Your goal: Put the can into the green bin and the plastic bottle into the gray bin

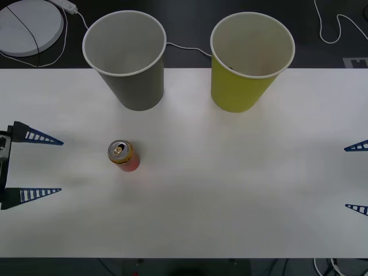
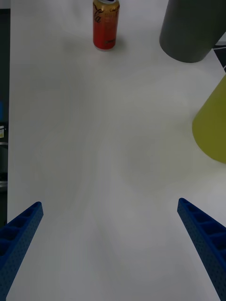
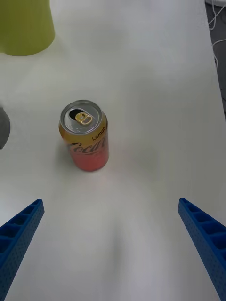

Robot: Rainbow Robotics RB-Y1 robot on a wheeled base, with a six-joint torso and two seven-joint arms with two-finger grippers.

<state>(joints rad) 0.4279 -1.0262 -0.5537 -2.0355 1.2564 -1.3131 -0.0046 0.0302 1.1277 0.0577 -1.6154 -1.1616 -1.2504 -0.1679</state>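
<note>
The can point(image 1: 123, 156) stands upright on the white table point(image 1: 230, 190), its long axis vertical and its opened top facing up. Taking the can as the landmark, the left gripper point(image 1: 40, 167) sits at the table's left edge, fairly near the can and level with it, its two blue fingers pointing straight toward it. The right gripper point(image 1: 356, 177) is at the opposite edge, well apart from the can, so the left arm looks the better placed to reach it.

Both grippers are spread wide and hold nothing; neither touches anything. In the left wrist view the can point(image 3: 85, 136) stands ahead of the fingers, between their lines, so a straight advance should bring it between them.

Beyond the can, toward the table's far edge, stands the gray bin point(image 1: 126, 60), near but not touching. The green bin point(image 1: 250, 62) stands farther off, on the right-gripper side of the gray one, so the can would have to be carried past the gray bin to reach it. No plastic bottle is on the table.
</note>
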